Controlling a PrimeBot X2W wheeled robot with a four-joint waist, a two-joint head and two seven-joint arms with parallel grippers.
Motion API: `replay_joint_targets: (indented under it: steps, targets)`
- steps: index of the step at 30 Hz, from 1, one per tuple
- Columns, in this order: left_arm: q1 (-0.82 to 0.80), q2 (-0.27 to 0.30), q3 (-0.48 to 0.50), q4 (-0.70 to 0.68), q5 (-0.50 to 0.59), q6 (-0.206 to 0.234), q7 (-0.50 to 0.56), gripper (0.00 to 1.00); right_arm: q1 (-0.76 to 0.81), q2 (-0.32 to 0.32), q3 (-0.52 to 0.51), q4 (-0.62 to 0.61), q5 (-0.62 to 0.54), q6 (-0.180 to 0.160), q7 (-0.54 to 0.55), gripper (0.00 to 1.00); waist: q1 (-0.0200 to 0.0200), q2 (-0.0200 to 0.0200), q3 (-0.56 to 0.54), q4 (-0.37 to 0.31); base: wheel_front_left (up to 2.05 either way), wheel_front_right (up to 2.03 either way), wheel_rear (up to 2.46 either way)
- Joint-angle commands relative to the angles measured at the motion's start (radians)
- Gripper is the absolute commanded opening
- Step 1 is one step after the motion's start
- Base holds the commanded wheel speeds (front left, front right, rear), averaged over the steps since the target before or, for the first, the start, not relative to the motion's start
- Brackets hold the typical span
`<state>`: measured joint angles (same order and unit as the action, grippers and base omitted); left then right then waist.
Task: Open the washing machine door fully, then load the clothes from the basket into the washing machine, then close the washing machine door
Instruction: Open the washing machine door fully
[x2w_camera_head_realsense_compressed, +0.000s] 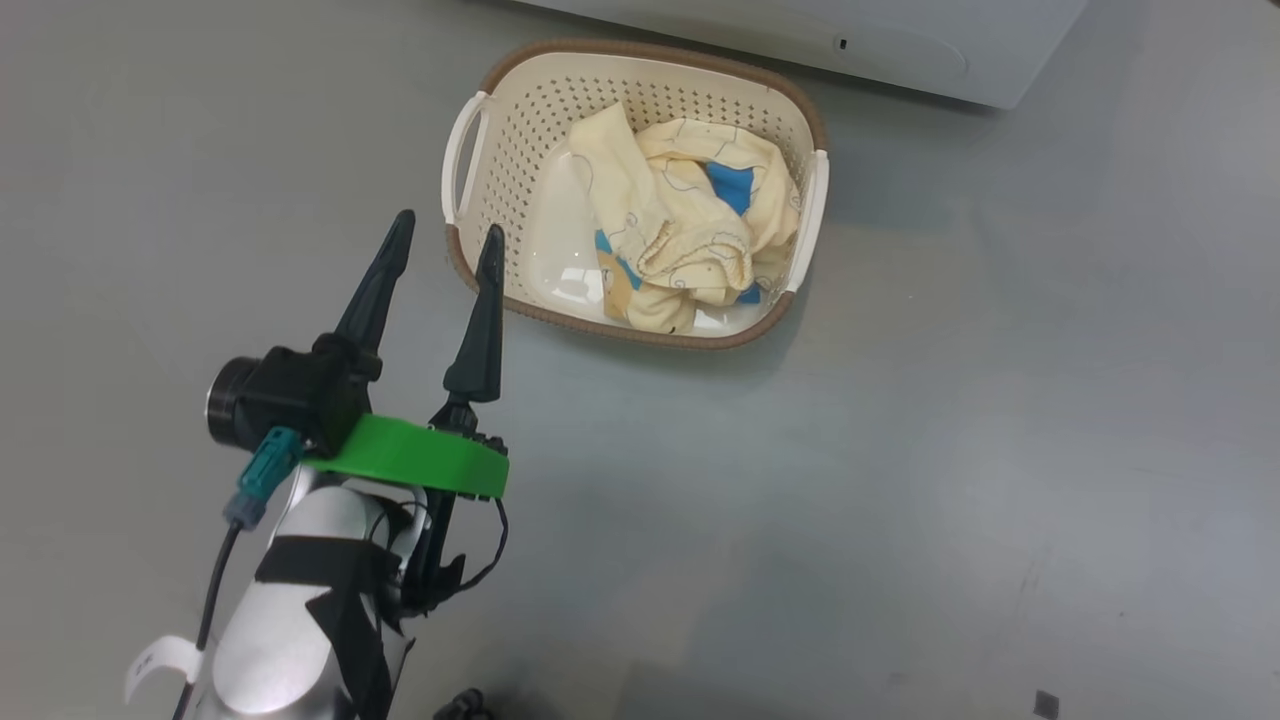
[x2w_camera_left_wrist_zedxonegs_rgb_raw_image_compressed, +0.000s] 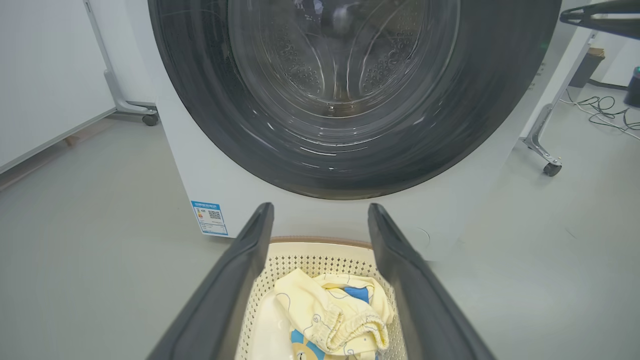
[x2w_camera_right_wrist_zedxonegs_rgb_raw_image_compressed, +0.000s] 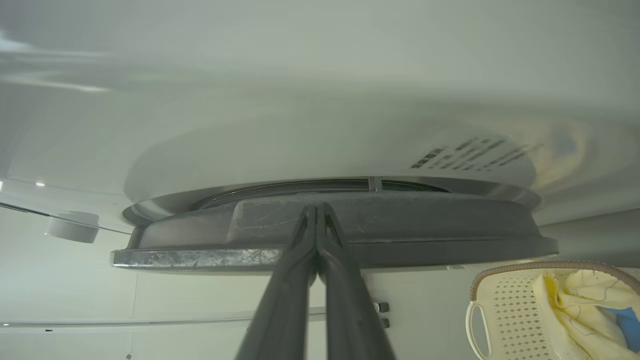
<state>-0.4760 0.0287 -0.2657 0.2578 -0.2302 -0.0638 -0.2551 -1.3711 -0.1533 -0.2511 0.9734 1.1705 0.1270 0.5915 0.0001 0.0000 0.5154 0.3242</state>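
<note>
The cream basket (x2w_camera_head_realsense_compressed: 520, 140) stands on the grey floor in front of the white washing machine (x2w_camera_head_realsense_compressed: 900, 50). Pale yellow clothes (x2w_camera_head_realsense_compressed: 680, 225) with blue patches lie bunched in its right half. My left gripper (x2w_camera_head_realsense_compressed: 448, 223) hovers open just left of the basket's near corner, holding nothing. In the left wrist view the washing machine door (x2w_camera_left_wrist_zedxonegs_rgb_raw_image_compressed: 210, 115), black-rimmed with a glass centre, faces me and looks shut, with the basket (x2w_camera_left_wrist_zedxonegs_rgb_raw_image_compressed: 310, 262) and clothes (x2w_camera_left_wrist_zedxonegs_rgb_raw_image_compressed: 330, 310) below between my fingers. My right gripper (x2w_camera_right_wrist_zedxonegs_rgb_raw_image_compressed: 316, 206) is shut, tips pressed against the door's dark edge (x2w_camera_right_wrist_zedxonegs_rgb_raw_image_compressed: 425, 225).
A wheeled stand leg (x2w_camera_left_wrist_zedxonegs_rgb_raw_image_compressed: 542, 150) and loose cables (x2w_camera_left_wrist_zedxonegs_rgb_raw_image_compressed: 605, 112) lie to the right of the machine. A white panel on casters (x2w_camera_left_wrist_zedxonegs_rgb_raw_image_compressed: 145, 117) stands to its left. Open grey floor surrounds the basket.
</note>
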Motion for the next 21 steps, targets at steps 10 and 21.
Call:
replay_joint_targets:
  steps: [10,21]
  targets:
    - [-0.012,0.022,0.008,-0.046,-0.034,0.019,-0.007,1.00,-0.086,0.006,0.025,0.007,-0.052,0.004,0.001,0.00,-0.0001,0.0000,0.032,0.044,0.00,0.00,0.00]
    - [-0.027,0.022,-0.018,-0.056,-0.041,0.030,-0.007,1.00,-0.098,0.009,0.042,0.023,-0.083,0.004,0.009,0.00,-0.0001,0.0000,0.068,0.060,0.00,0.00,0.00]
